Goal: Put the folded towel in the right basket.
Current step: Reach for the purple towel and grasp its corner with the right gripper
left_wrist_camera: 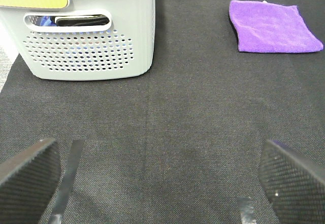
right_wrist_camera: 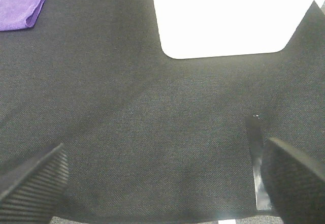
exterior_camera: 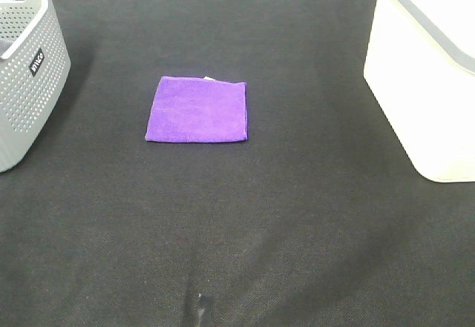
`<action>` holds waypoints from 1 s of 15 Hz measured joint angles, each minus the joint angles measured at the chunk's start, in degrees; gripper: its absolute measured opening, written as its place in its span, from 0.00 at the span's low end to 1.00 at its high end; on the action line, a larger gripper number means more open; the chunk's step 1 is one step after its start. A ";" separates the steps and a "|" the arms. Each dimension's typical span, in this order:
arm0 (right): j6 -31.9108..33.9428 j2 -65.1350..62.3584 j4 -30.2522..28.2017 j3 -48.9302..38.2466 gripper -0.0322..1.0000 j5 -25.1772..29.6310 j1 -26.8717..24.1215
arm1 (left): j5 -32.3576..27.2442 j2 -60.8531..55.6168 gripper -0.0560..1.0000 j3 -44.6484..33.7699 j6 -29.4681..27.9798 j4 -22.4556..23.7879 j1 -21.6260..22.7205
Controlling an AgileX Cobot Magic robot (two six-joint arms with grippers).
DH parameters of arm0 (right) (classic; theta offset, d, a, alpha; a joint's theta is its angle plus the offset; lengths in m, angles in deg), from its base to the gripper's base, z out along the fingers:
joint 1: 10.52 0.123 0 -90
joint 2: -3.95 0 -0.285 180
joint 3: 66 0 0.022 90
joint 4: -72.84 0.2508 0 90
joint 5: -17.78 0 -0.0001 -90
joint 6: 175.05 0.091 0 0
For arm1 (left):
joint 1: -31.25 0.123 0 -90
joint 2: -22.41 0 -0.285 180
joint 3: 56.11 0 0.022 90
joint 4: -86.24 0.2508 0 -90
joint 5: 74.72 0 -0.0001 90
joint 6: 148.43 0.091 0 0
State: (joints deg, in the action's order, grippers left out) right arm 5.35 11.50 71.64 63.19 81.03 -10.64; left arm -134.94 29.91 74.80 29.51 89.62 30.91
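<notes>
A folded purple towel (exterior_camera: 197, 110) lies flat on the black cloth near the middle of the table. It also shows in the left wrist view (left_wrist_camera: 273, 26) and as a corner in the right wrist view (right_wrist_camera: 20, 3). The white right basket (exterior_camera: 427, 67) stands at the right edge and appears overexposed in the right wrist view (right_wrist_camera: 228, 16). My left gripper (left_wrist_camera: 160, 183) is open and empty, well away from the towel. My right gripper (right_wrist_camera: 165, 188) is open and empty, in front of the white basket. Neither arm shows in the exterior high view.
A grey perforated basket (exterior_camera: 26, 67) stands at the left edge; the left wrist view shows it (left_wrist_camera: 84, 36) with dark items inside. Black cloth (exterior_camera: 237, 223) covers the table.
</notes>
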 joint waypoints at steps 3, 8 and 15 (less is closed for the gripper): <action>0.00 0.00 0.00 0.00 0.98 0.00 0.00 | 0.00 0.00 0.99 0.00 0.00 0.00 0.00; 0.00 0.00 0.00 0.00 0.98 0.00 0.00 | 0.00 0.00 0.99 0.00 0.00 0.00 0.00; 0.00 0.00 0.00 0.00 0.98 0.00 0.00 | 0.00 0.00 0.99 0.00 0.00 0.00 0.00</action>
State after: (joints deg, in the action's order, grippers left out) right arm 5.35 11.50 71.64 63.19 81.03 -10.64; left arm -134.94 29.91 74.80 29.51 89.62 30.91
